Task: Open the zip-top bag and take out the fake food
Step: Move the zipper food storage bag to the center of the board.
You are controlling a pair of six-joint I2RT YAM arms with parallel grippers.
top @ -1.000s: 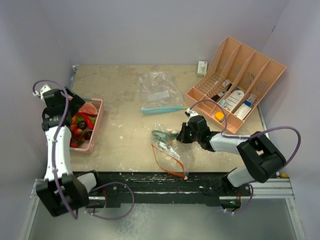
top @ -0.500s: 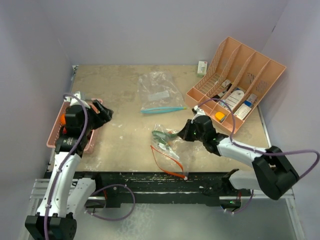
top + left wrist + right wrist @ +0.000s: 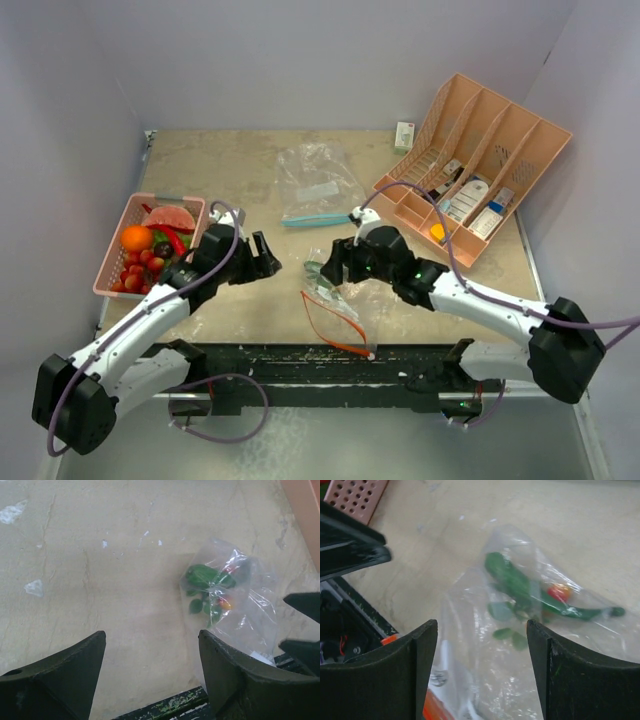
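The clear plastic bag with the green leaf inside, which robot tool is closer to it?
The right tool. It hangs over the far end of the clear plastic bag, with its jaws open. The left tool is off to the bag's left, apart from it.

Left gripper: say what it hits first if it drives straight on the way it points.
Probably the zip-top bag holding the green leaf, slightly right of the left gripper's line, though depth is unclear.

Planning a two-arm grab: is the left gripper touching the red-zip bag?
Apart. The top view shows bare table between the left gripper and the bag.
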